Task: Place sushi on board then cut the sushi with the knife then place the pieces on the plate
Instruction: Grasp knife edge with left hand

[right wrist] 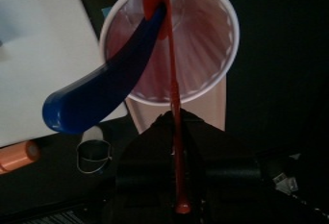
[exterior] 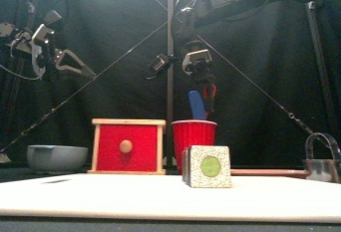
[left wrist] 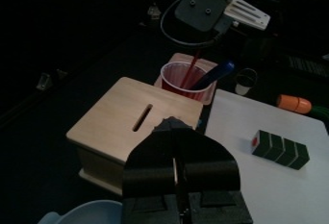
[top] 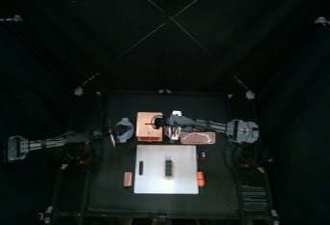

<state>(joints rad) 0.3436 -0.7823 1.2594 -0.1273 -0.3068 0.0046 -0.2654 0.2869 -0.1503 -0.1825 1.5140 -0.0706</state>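
The flat black tabletop (top: 110,200) is carrying a smooth white rectangular board (top: 152,171), lying midway between the side edges and nearer the front edge. A pale, square wooden box (top: 145,126) with a red drawer front is standing behind it, toward the back edge and left of centre. A flat pink tray (top: 196,139) is lying just past the board's back right corner. A rounded blue-grey bowl (exterior: 56,157) is sitting near the left edge. A red tapered plastic cup (exterior: 193,139) is standing just right of the box. The blocky dark green sushi (top: 169,166) is resting on the middle of the board, apart from both grippers. A round metal cutter (exterior: 321,162) is standing toward the right edge. A curved blue knife (exterior: 197,104) is leaning out of the cup. The right gripper (exterior: 197,72) is hanging over the cup, its jaws pinching a thin red knife (right wrist: 171,64) that is reaching down into it. The left gripper (left wrist: 178,132) is hanging above the bowl, its jaws pressed together on nothing. One small orange toy (top: 126,179) is lying by the board's left edge, a second orange toy (top: 200,178) by its right.
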